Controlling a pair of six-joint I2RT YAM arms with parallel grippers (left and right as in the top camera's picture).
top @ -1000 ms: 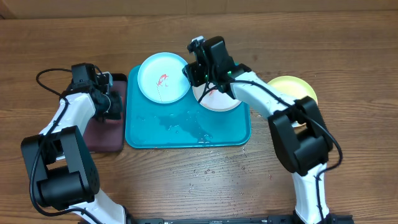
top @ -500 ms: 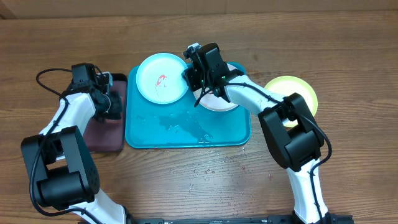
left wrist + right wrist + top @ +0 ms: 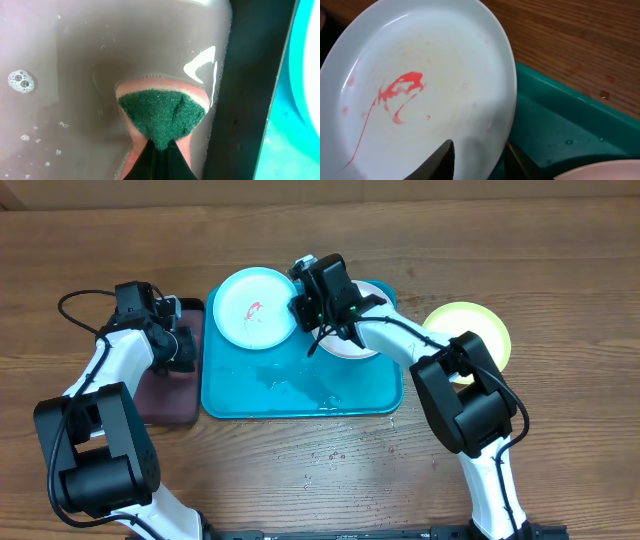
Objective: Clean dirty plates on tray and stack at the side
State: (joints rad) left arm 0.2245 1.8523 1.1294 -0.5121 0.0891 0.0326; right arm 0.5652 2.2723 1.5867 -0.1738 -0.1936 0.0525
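While the soapy water is sitting in the small black-rimmed tray (image 3: 150, 402) at far left, I am watching the left claw (image 3: 160, 146) gripping a green-faced sponge (image 3: 162, 112) and holding it down in that water. Next to it, the teal tray (image 3: 300, 395) is lying with its long side running left to right across the tabletop (image 3: 560, 260).

The light blue plate (image 3: 420, 100) is resting face up at the teal tray's far-left corner, its edge overhanging the raised rim, and a red smear (image 3: 400, 87) is showing on its face. The right claw (image 3: 480, 160) is straddling that plate's near-right edge, one finger over the inside and one outside. I cannot tell whether it is pinching yet.

I am judging the plate light, stiff and thin, and slick where it is wet, so the rim looks like the only sound place to take hold. Being round, it has no long axis; only its tilt matters, and I cannot say whether it is lying quite flat.

The white plate (image 3: 348, 348) is sitting at the tray's far-right corner, partly under the right arm. The yellow-green plate (image 3: 470, 330) is lying on bare tabletop near the tray's right side.
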